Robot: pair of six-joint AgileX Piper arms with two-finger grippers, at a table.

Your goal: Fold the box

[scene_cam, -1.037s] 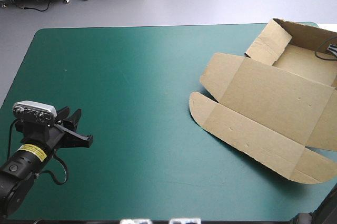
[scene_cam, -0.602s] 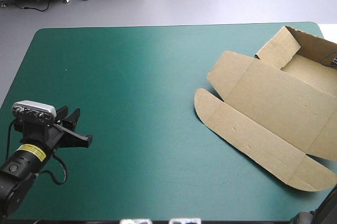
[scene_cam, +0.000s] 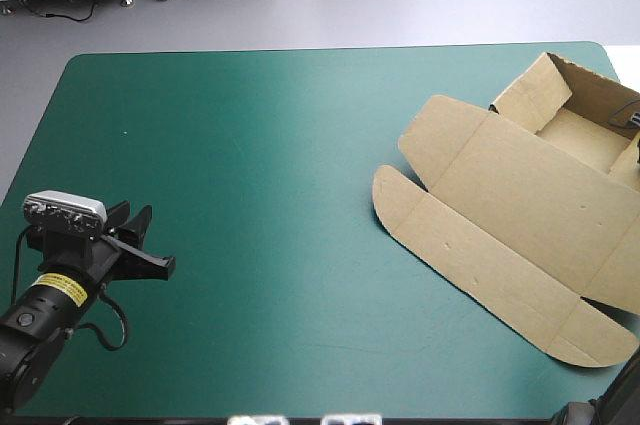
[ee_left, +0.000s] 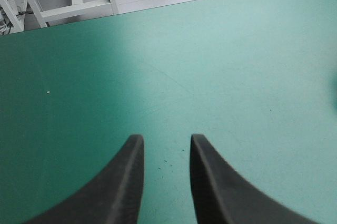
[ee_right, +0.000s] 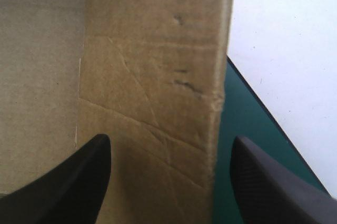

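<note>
Since the earlier frames the box (scene_cam: 510, 195) has slid a little toward the right edge of the bench (scene_cam: 250, 145). It sits at the far right corner with walls raised there, its brown lid panel and flaps flat toward the near right. The right hand (ee_right: 168, 145) stands wide, a brown wall of board between its black fingers. The left hand (scene_cam: 158, 240) is narrowly parted over bare teal-green cover by the near left corner, holding nothing.
</note>
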